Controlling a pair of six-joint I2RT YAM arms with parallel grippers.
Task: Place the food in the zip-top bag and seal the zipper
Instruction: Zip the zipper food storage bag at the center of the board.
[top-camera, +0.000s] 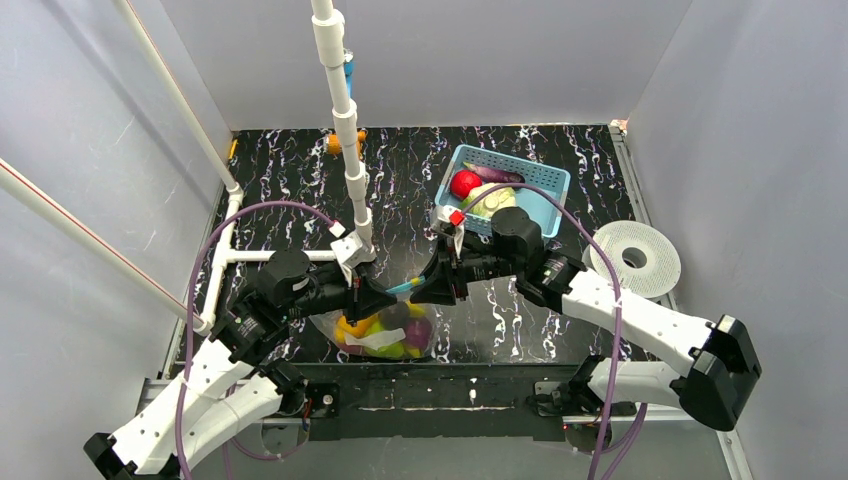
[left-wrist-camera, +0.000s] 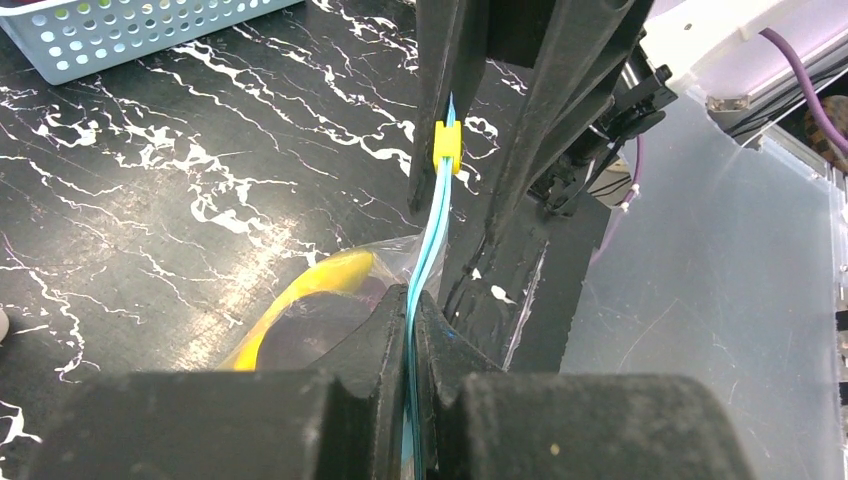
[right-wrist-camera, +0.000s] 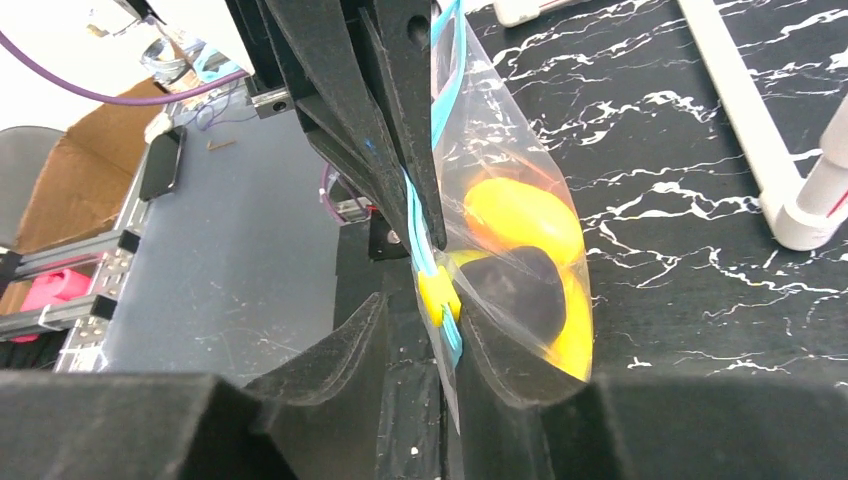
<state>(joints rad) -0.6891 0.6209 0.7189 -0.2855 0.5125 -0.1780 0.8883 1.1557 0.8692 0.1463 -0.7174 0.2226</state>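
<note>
Your left gripper (left-wrist-camera: 414, 325) is clamped tight on the zipper (left-wrist-camera: 432, 235). The teal strip is pinched flat between its two fingers with no gap. Your right gripper (right-wrist-camera: 432, 312) meets the same strip from the opposite side. Its fingers stand part open, one on each side of the yellow slider (right-wrist-camera: 438, 296), and a gap shows between one finger and the slider, so nothing is squeezed there. In the left wrist view the slider sits up among the right gripper's fingers, with a bare stretch of strip between it and the left gripper's pinch.

The bag (top-camera: 385, 338) sits under the strip on the near side of the basket (top-camera: 540, 200), toward the arm bases and close to the front edge of the table (top-camera: 500, 330). Through the clear plastic you can see a banana (left-wrist-camera: 315, 285), a rounded yellow piece (right-wrist-camera: 520, 215) and a dark purple piece (right-wrist-camera: 510, 290) pressed together.

The basket itself holds a red piece (top-camera: 465, 184), a pale round piece (top-camera: 492, 199) and a thin purple piece (top-camera: 497, 173). A white disc (top-camera: 635, 258) lies just to the near right of the basket. A white pipe frame (top-camera: 345, 120) stands to its left.
</note>
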